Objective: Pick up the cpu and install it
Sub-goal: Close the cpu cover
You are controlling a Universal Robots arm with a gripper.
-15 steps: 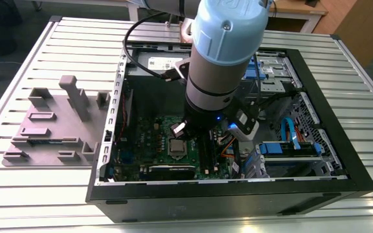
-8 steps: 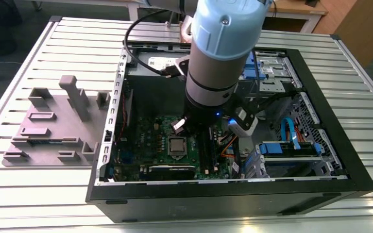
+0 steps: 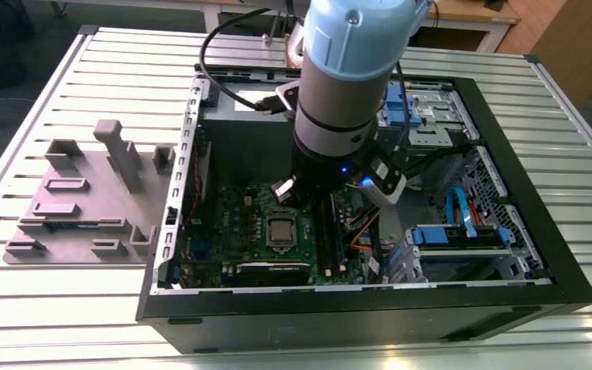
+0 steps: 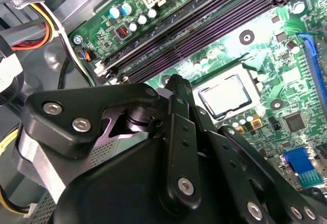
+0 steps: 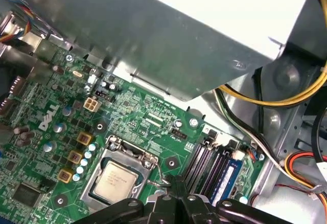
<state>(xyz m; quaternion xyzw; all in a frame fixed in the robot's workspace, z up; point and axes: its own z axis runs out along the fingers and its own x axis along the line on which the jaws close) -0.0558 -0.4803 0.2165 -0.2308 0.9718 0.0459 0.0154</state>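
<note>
**Open computer case (image 3: 378, 302) with the arm reaching inside.** The cpu (image 5: 116, 179) lies flat on the green board (image 5: 153, 109), just beside the memory slots (image 5: 214, 165), with its pale metal top facing up. A metal frame (image 5: 127, 151) surrounds it and appears to be lowered around its rim. The chip therefore looks seated in its socket rather than lying loose.

The gripper (image 4: 176, 83) hangs over the board on the chip's side of the memory slots. It is near the cpu but apart from it. The fingers (image 4: 179, 127) are drawn together, with no gap showing between them, and they carry nothing.

**Handling (judged).**
- The cpu is probably very light, and stiff enough not to flex.
- Its smooth top is likely slippery and offers no purchase.
- The hidden underside is presumably delicate, so it should not be dragged or dropped.
- The only sensible hold is a light pinch across two opposite edges of the thin rim, with the chip kept level.
- Where it now sits, the frame covers much of that rim.
</note>
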